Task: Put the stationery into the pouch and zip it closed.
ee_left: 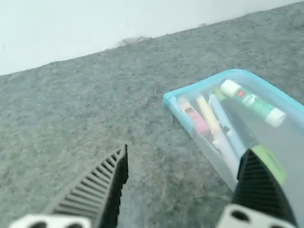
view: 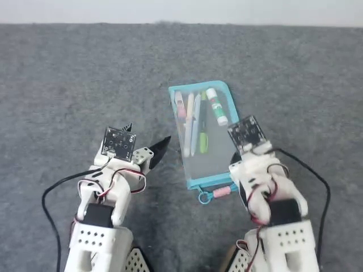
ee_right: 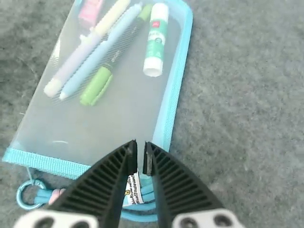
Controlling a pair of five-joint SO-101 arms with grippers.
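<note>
Closest in, 2 white arms stand side by side at the near edge. Left gripper [ee_left: 185, 154] hangs over bare felt just beside the pouch, its fingers spread wide with nothing between them. Right gripper [ee_right: 139, 145] sits above the pouch's near end, by a small label, its fingers drawn together to a thin slit and grasping nothing visible. Grey felt [view: 68, 73] covers the table. On it the translucent, teal-edged pouch [view: 212, 161] lies flat between the arms and beyond them. Inside it lie a blue pen [ee_right: 102, 59], a pale yellow pen [ee_right: 80, 66], a glue stick [ee_right: 156, 40], a green highlighter [ee_right: 96, 85] and a pink piece [ee_right: 90, 9]. At its near corner rests 1 teal ring [ee_right: 26, 194].
</note>
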